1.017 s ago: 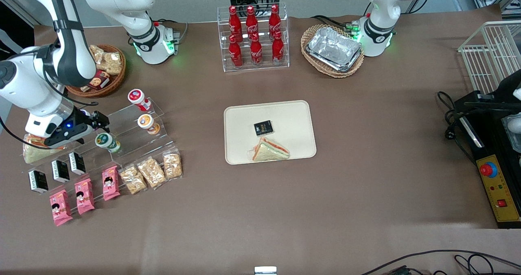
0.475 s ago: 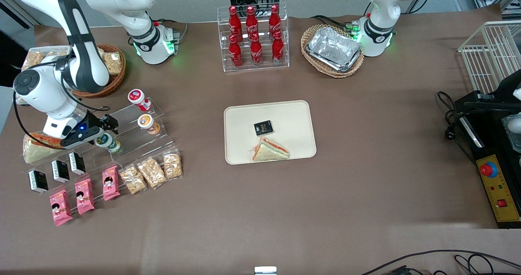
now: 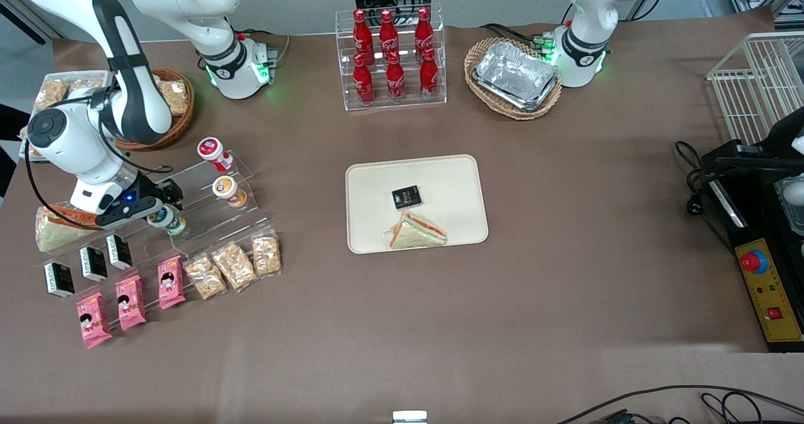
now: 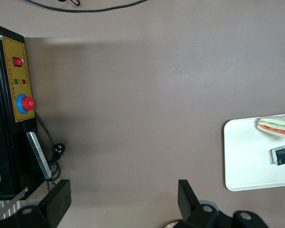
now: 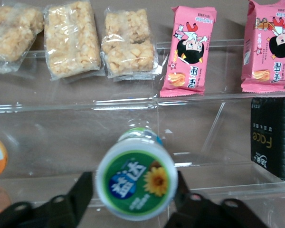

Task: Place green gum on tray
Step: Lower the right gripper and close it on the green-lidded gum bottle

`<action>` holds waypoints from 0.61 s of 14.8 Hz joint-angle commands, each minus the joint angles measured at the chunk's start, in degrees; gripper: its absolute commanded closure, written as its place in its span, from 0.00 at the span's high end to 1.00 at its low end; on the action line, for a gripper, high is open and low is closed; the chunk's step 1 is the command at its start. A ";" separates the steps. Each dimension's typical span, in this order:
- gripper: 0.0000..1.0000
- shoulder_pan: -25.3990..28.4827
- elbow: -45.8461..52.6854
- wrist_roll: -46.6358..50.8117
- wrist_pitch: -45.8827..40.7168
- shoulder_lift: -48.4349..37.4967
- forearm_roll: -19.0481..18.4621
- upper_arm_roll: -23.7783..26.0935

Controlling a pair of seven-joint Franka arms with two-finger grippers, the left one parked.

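**Gum Bracketed, Not Yet Lifted**

While the green gum (image 5: 136, 183) stands on the clear acrylic step stand (image 3: 207, 213), nearer the front camera than the orange-lidded bottle (image 3: 224, 188), the gripper (image 5: 133, 199) straddles it, fingers (image 5: 80, 199) spread on either side without clamping. Reaching looks done; closing, lifting and carrying remain. Well apart from the stand, the tray (image 3: 370, 185) holds a sandwich (image 3: 416, 231) and a black packet (image 3: 406, 197).

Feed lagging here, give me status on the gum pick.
Gripper open, fingers flanking green gum on acrylic stand. Not lifted. Tray holds sandwich, black packet.
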 commanded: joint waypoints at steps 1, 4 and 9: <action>0.36 0.76 0.44 4.16 0.70 0.61 0.45 0.05; 0.31 1.11 2.29 6.19 0.43 1.40 0.45 0.13; 0.31 1.55 15.43 6.28 -18.06 1.31 0.72 0.40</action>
